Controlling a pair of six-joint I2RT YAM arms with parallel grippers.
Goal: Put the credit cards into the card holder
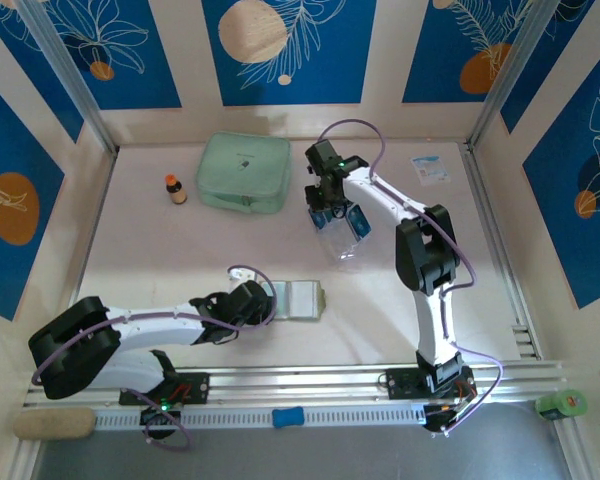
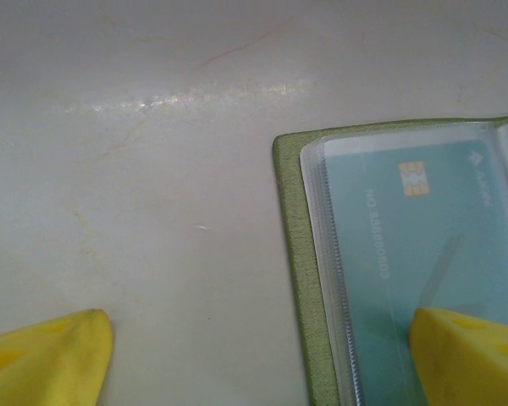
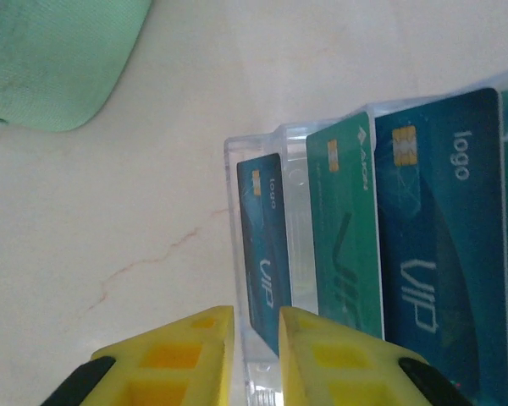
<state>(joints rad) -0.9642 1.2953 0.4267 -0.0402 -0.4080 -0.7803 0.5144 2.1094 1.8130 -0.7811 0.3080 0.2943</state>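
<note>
- L end effector (image 2: 258, 338): yellow fingers (image 2: 55, 355) wide apart. The right one lies over the near edge of the card holder (image 2: 295, 254); the left one is over bare surface (image 1: 180, 260).
- Card holder lies open and flat, near-centre of the surface, just right of the L end effector. It has an olive-green cover with clear sleeves on top.
- One teal card (image 2: 406, 254) w/ a gold chip sits inside the top sleeve.
- R end effector (image 3: 256, 320): fingers close together w/ only a narrow slit between them. The slit holds the near end of a small blue card (image 3: 265, 245) and the wall of a clear rack (image 3: 298, 194). We can't tell if it's clamped on either.
- Remaining credit cards (image 3: 347, 237) stand on edge in that rack, which is right of centre and farther back than the card holder. Left to right in the R wrist view they are the small blue card, a green one, then a larger blue "VIP" card (image 3: 440, 254).
- Mint pouch (image 1: 244, 172) sits far, left of the R end effector.
- A small bottle (image 1: 175, 188) stands just left of the pouch.
- Paper packet (image 1: 430, 168) lies far right.
</note>
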